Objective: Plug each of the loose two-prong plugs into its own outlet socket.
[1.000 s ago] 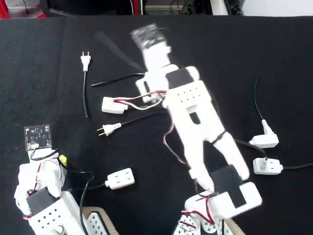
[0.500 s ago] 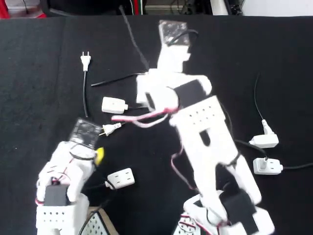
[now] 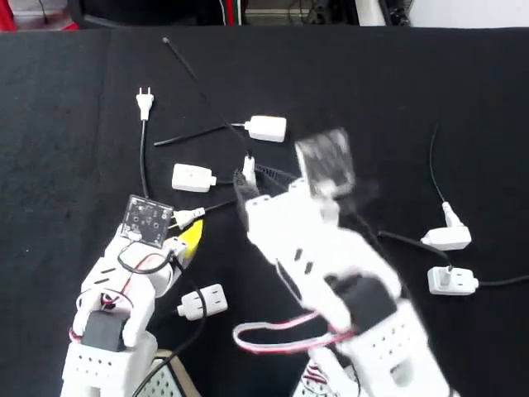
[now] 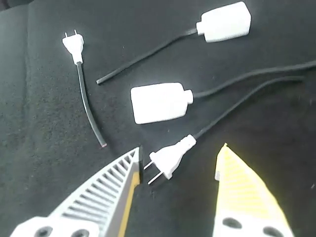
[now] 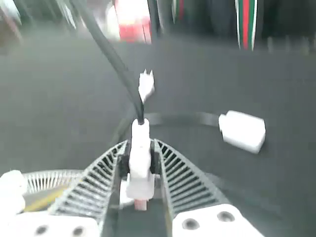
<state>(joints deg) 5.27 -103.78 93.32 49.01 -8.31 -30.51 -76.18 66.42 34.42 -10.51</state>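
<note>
On black cloth (image 3: 66,99), right gripper (image 5: 140,143) had retreated pinching a corded plug (image 5: 140,165); left gripper (image 4: 180,148), spread, now straddled the loose plug (image 4: 168,157), ready to grasp.

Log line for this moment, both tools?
left tool: open over white plastic two-prong plug | right tool: shut on white plug with black cord

One plug (image 4: 169,158) lies flat near a socket (image 4: 159,102); the second plug (image 5: 139,153) sits in the right jaws.

Likely a lab: black-covered robot table (image 3: 66,107).
</note>
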